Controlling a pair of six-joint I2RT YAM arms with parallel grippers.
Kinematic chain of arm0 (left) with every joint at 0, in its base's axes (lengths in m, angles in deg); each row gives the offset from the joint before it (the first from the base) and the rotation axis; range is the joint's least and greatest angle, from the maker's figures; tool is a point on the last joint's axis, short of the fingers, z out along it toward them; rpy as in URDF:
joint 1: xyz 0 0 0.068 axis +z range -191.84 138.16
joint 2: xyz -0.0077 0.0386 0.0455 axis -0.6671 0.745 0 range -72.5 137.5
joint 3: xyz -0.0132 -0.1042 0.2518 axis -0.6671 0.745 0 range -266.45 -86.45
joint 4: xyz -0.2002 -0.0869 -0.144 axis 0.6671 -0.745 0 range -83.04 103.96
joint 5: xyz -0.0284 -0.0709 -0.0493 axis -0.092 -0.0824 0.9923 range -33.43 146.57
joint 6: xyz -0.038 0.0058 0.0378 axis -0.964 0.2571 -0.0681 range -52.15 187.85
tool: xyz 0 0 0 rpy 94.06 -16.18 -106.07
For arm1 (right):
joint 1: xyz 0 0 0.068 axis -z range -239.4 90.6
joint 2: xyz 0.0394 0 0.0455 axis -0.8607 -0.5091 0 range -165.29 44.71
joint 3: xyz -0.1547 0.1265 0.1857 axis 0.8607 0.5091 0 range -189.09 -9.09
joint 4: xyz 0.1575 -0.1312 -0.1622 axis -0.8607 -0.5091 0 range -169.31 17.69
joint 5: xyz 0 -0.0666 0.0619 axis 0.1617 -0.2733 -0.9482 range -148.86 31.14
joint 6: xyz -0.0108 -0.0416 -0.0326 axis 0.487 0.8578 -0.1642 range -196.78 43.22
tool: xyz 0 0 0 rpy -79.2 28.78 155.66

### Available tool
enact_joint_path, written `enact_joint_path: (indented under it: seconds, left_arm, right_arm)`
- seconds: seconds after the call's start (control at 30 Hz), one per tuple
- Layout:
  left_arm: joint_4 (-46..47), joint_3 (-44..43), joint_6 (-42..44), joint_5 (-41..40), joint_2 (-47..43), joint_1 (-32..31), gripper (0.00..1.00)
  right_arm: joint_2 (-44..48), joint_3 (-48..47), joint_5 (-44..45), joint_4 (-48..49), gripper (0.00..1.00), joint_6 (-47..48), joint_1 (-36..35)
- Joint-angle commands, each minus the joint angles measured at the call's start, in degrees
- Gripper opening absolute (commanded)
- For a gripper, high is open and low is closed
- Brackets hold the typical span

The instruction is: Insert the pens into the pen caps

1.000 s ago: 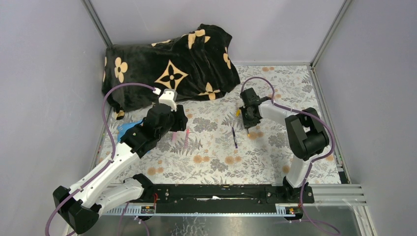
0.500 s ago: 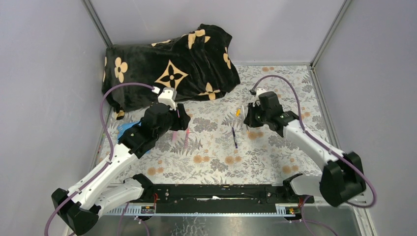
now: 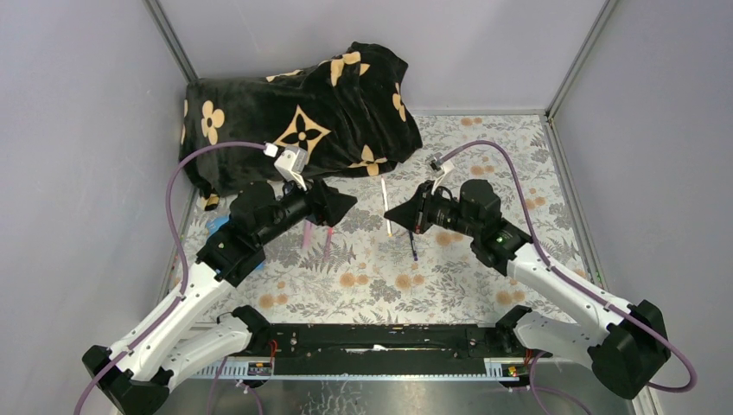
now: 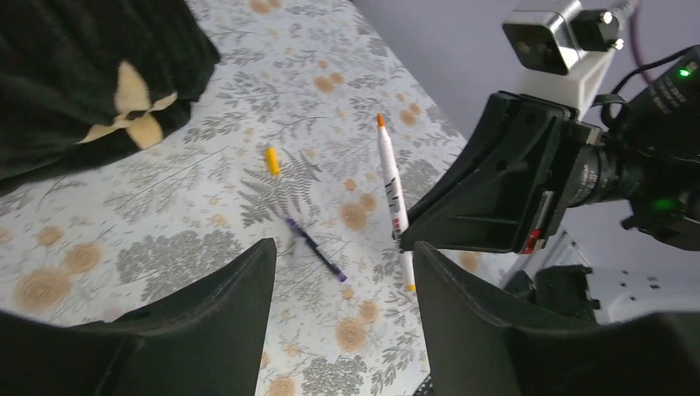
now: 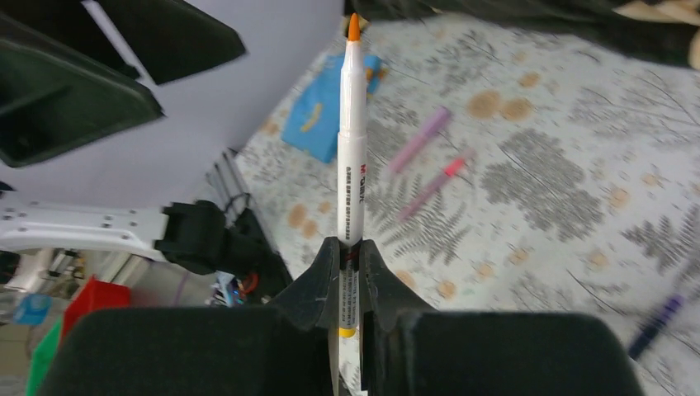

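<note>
My right fingers [image 5: 318, 290] are clamped on the white pen [image 5: 352, 165], orange tip outward, in the air just left of the dark blue pen [image 3: 412, 243] lying on the worktop [image 3: 449, 290], while my left fingers [image 4: 219, 309] gape wide and empty.

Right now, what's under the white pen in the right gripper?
Just floral mat below the white pen; the dark blue pen lies off to one side. The right gripper hides the mat directly beneath itself.
</note>
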Motion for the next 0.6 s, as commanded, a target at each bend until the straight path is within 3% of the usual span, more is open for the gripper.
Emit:
enact_joint_path:
  seconds: [0.0, 0.57]
  left_arm:
    - [7.4, 0.3, -0.8, 7.2, 0.0, 0.3, 0.68]
    - [13.9, 2.2, -7.6, 10.7, 3.2, 0.2, 0.73]
  right_arm:
    - [1.4, 0.3, 1.0, 14.4, 0.00, -8.2, -2.9]
    - [-3.8, -5.2, -0.8, 21.8, 0.00, -10.3, -9.6]
